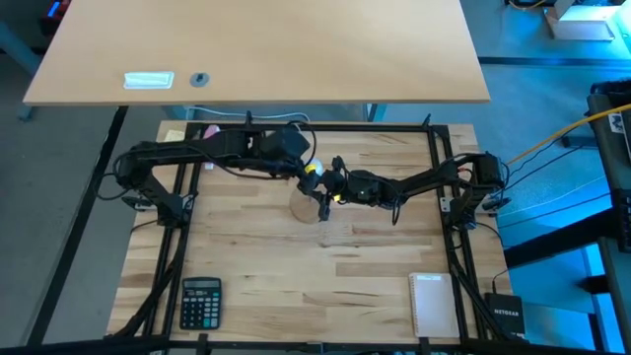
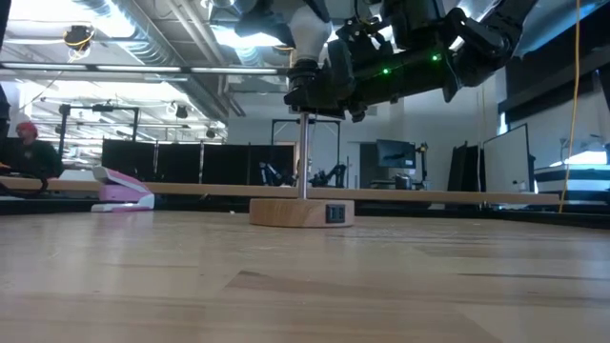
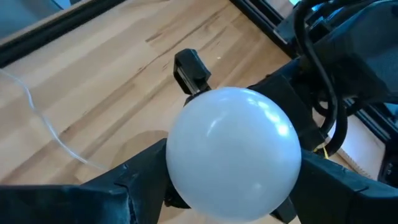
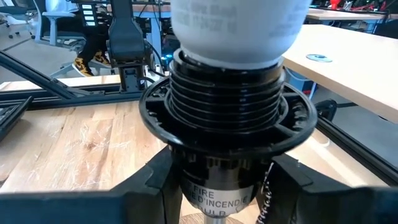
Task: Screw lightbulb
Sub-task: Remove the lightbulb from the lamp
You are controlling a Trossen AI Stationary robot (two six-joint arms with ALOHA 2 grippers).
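Note:
The white lightbulb stands upright with its lower end in the black ribbed socket. The socket sits on a thin metal stem above a round wooden disc at mid-table. My left gripper comes from the table's left, tipped down, and is part open around the bulb's dome. My right gripper reaches in nearly level from the table's right and is shut on the socket under its flange. In the high view the left gripper and right gripper partly cover the bulb. My left gripper has the bulb's round dome at its widest part between its two fingers, one on each side. The fingers slant down onto it from above and the table's left. The bulb stands upright, its lower end inside the socket. My right gripper pinches the socket's lower body, below the flanged collar, between its two fingers. They come nearly level from the table's right. The socket stays upright on its stem, the wooden disc resting on the table.
A calculator lies near the front left and a white pad near the front right. A thin clear cord trails over the table. Black frame rails run along the sides. A pink item sits far left; a person sits beyond.

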